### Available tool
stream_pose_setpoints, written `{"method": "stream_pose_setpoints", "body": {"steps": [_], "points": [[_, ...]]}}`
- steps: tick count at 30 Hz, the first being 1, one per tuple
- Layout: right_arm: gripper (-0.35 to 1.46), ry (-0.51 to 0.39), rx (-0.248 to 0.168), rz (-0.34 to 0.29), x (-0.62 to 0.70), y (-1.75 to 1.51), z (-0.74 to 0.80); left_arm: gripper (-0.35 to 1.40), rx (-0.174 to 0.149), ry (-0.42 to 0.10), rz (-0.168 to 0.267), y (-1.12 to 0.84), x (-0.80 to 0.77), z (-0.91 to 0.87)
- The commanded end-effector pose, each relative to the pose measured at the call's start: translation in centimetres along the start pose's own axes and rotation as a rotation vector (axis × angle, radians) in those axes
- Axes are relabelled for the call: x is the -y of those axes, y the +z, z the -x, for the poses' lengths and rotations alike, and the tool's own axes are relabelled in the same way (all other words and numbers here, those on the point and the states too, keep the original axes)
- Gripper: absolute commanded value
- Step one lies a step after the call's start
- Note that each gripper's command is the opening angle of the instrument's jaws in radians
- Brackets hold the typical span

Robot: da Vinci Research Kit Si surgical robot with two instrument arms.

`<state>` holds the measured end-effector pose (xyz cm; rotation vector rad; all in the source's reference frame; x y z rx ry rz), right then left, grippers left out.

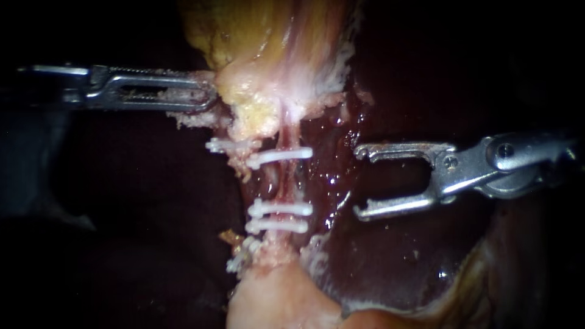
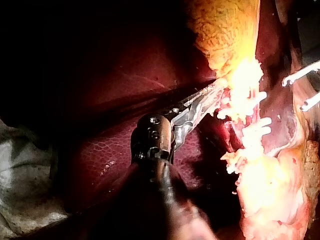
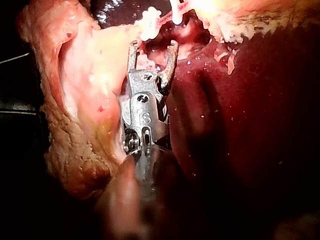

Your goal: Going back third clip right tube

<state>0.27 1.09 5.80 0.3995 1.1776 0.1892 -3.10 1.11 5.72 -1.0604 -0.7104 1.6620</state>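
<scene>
Right tube (image 1: 291,180) runs from twelve to six o'clock through the middle of the endoscope view. It carries three white clips: an upper clip (image 1: 281,156) toward twelve and a lower pair (image 1: 279,217) set close together toward six. A neighbouring clip (image 1: 224,145) sits at its nine o'clock side, on what looks like a second tube.

The right instrument (image 1: 359,183) stands off at the tube's three o'clock, clear of it. Its jaws are spread wide with nothing between them, and their tips point toward nine o'clock at the bare stretch between the upper clip and the lower pair. Wet, dark liver (image 1: 390,256) lies just under and behind those jaws. The left instrument (image 1: 207,97) comes in from nine o'clock and sits toward ten. Its long jaws are drawn almost together on pale tissue at the edge of the gallbladder (image 1: 268,36), keeping it taut.

Watching from the bedside, I would worry about three things. With the jaws this wide, the lower tip could rake the liver if the shaft dips as it backs toward three o'clock. Any drift toward nine could hook a clip and lever it off the tube. If the left instrument's pull on the gallbladder grows, the strain would pass down to the clipped stretch, which could tear or shed a clip.
</scene>
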Motion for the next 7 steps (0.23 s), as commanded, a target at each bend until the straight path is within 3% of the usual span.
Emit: {"method": "stream_pose_setpoints", "body": {"steps": [1, 7], "points": [[0.50, 0.000, 0.000, 0.000, 0.00, 0.00, 0.00, -0.35, 0.000, 0.001, 0.000, 0.00, 0.00, 0.00], [0.50, -0.006, 0.000, 0.000, 0.00, 0.01, 0.00, -0.35, 0.001, 0.001, 0.001, -0.01, 0.01, 0.00]]}}
